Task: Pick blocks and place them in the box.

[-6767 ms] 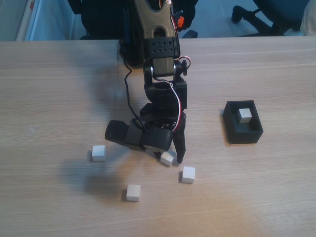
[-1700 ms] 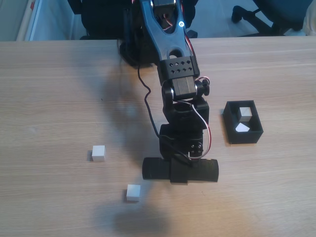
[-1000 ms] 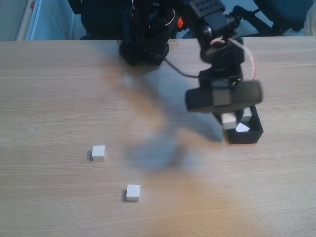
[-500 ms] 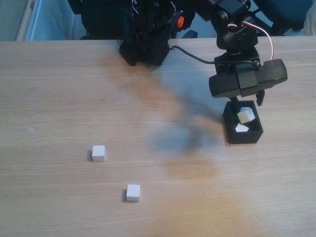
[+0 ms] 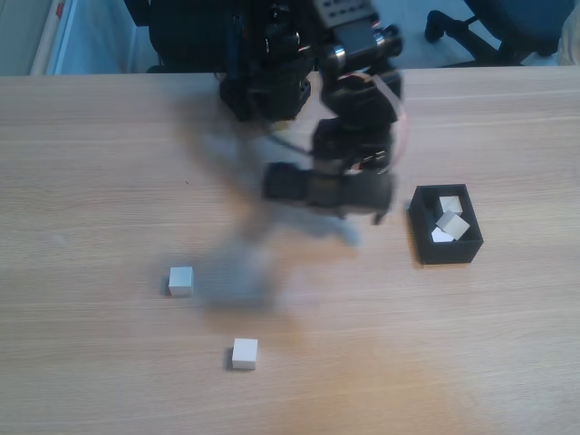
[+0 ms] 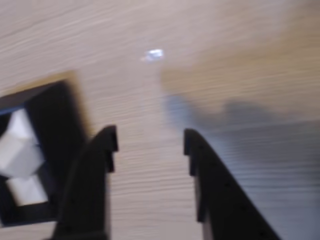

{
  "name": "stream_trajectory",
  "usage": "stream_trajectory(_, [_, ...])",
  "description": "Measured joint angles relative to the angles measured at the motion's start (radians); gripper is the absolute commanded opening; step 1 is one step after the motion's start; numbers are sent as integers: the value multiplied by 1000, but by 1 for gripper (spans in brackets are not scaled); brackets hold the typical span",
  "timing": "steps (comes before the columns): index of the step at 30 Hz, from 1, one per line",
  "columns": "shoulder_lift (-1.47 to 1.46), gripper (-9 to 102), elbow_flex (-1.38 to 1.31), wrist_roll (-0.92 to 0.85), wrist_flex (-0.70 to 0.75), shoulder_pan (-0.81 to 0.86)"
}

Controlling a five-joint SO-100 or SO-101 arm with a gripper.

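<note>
Blocks are the matter here: two small white cubes lie loose on the wooden table (image 5: pixel 109 163), one (image 5: pixel 181 280) at the left of centre in the fixed view, the other (image 5: pixel 244 353) lower down, near the bottom middle, well apart from each other. Three more white cubes (image 5: pixel 450 221) sit jumbled inside the black box (image 5: pixel 424 237) at the right of centre; in the wrist view that box (image 6: pixel 60 107) fills the left edge, with pale cubes (image 6: pixel 20 150) showing inside it.

The gripper (image 5: pixel 358 217) hangs blurred above the table, just left of the box and well apart from both loose cubes. In the wrist view the gripper (image 6: pixel 149 142) has its two dark jaws spread, with bare wood between them and nothing held.

Judging by their look, the cubes are light, rigid and plain-faced, probably smooth enough to slip if pinched on a corner or an edge. They should stand a firm squeeze without harm. The safest hold seems to be across two opposite flat faces, with the jaws square to the sides and low enough to catch the middle of the cube. The lower cube sits slightly turned against the table grain, so the wrist would likely need a small turn to meet its faces flat. Being so light, a cube may skid away if one finger touches first.
</note>
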Motion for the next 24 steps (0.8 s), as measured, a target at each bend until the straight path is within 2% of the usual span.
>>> stream_trajectory(6, [-2, 15, 43, -281, 118, 169])
stream_trajectory(12, [-74, 17, 32, -545, 110, 299])
stream_trajectory(16, [-172, 17, -57, -620, 74, 319])
stream_trajectory(24, [-371, 17, -325, -641, 63, 339])
